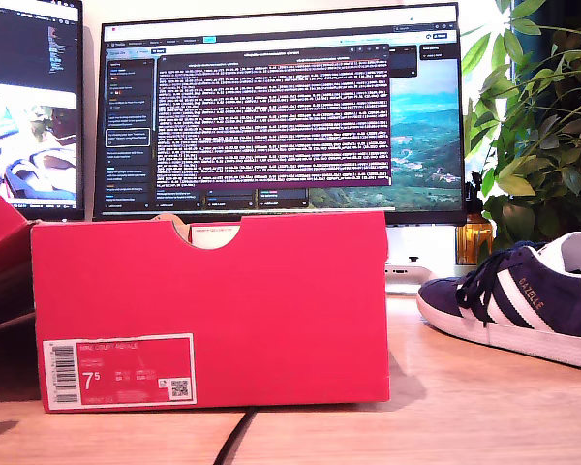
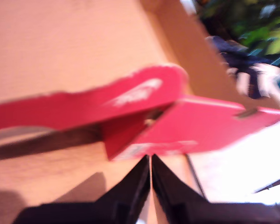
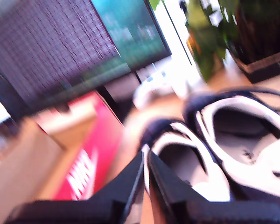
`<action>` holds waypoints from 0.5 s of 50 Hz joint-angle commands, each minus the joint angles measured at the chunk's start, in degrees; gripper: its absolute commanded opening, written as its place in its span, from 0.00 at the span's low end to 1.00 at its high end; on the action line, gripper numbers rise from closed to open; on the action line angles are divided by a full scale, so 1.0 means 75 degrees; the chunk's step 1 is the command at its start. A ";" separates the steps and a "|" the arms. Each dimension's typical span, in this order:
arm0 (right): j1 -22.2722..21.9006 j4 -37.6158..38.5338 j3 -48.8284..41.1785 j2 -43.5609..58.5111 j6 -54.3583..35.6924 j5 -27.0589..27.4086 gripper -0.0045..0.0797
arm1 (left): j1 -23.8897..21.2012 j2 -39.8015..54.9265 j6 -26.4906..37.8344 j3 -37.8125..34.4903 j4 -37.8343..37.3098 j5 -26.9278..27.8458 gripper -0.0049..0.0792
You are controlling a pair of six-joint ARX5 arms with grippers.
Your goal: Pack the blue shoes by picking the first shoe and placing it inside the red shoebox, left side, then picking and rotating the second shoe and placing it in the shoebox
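Observation:
The red shoebox stands at the exterior view's centre-left, its white label at the lower corner and the notch in its top edge. One of the blue shoes lies on the table at that view's right, toe towards the box. Neither gripper shows in the exterior view. In the blurred first wrist view, my first gripper is shut and empty above the red shoebox, with the blue shoes far beyond. My second gripper is shut near the heel of the nearer blue shoe; the other shoe lies beside it, and the shoebox stands apart.
Two monitors stand behind the box and a leafy plant with an amber bottle behind the shoe. A plain red piece sits at the exterior view's left edge. A black cable runs from under the box.

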 commanded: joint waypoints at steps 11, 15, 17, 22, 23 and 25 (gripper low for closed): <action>0.0347 -0.0775 0.1973 0.1973 -0.0557 -0.0023 0.05 | -0.0527 0.2136 -0.0058 -0.0166 0.2215 -0.0583 0.03; 0.0548 -0.1655 0.2734 0.2623 -0.0758 -0.0023 0.05 | -0.0627 0.2850 -0.0055 -0.0166 0.2920 -0.0650 0.03; 0.0679 -0.2177 0.3168 0.2990 -0.0863 -0.0023 0.05 | -0.0664 0.3162 -0.0050 -0.0166 0.3246 -0.0682 0.03; 0.1035 -0.3456 0.4246 0.3765 -0.0959 -0.0020 0.06 | -0.0717 0.3762 -0.0052 -0.0166 0.3902 -0.0723 0.03; 0.1107 -0.3695 0.4468 0.3972 -0.1005 -0.0017 0.06 | -0.0723 0.3882 -0.0052 -0.0166 0.4016 -0.0726 0.03; 0.1227 -0.4080 0.4852 0.4264 -0.1160 0.0000 0.08 | -0.0731 0.4068 -0.0052 -0.0166 0.4229 -0.0726 0.03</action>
